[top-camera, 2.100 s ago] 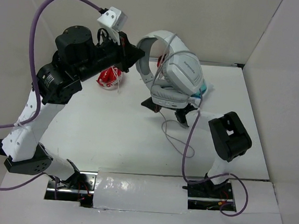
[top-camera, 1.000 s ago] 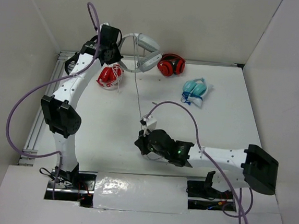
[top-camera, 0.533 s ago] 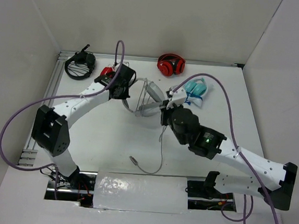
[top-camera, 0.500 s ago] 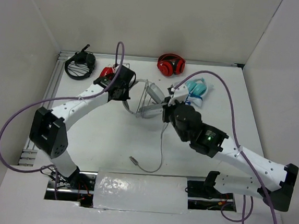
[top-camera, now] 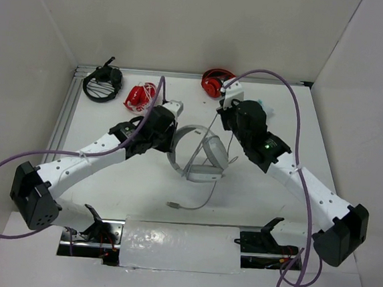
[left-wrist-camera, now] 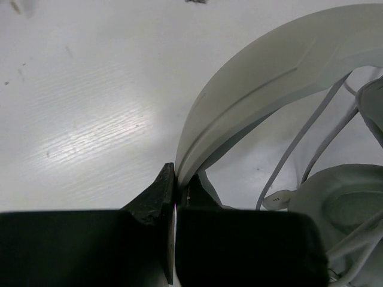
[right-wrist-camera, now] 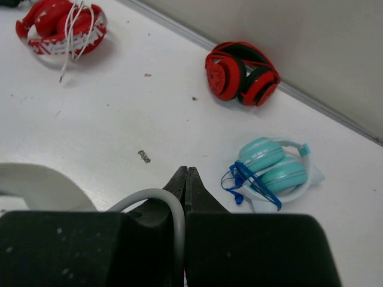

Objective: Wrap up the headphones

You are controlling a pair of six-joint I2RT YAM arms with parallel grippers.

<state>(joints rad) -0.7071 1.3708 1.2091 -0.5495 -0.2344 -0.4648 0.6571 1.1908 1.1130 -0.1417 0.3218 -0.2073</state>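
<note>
The white headphones [top-camera: 200, 156] are held up over mid-table, earcups folded together, and their grey cable [top-camera: 203, 197] trails toward the near edge, ending in a plug [top-camera: 172, 204]. My left gripper [top-camera: 173, 134] is shut on the headband's left side. In the left wrist view the wide headband [left-wrist-camera: 257, 78] rises from between the left gripper's [left-wrist-camera: 175, 177] jaws, with an earcup [left-wrist-camera: 344, 206] and cable strands to the right. My right gripper [top-camera: 226, 113] is behind the headphones. The right wrist view shows that gripper [right-wrist-camera: 187, 173] shut on a loop of the grey cable [right-wrist-camera: 170, 206].
Red headphones [right-wrist-camera: 242, 72] lie at the back wall and small light-blue headphones [right-wrist-camera: 272, 170] right of them. A red pair wound with white cord [top-camera: 140, 97] and a black coiled item [top-camera: 101, 82] sit back left. Walls close in the sides and back.
The headphones have moved from between the two grippers toward the near edge. My left arm has swung lower and stretched out. My right gripper has drawn back toward the rear wall with the cable.
</note>
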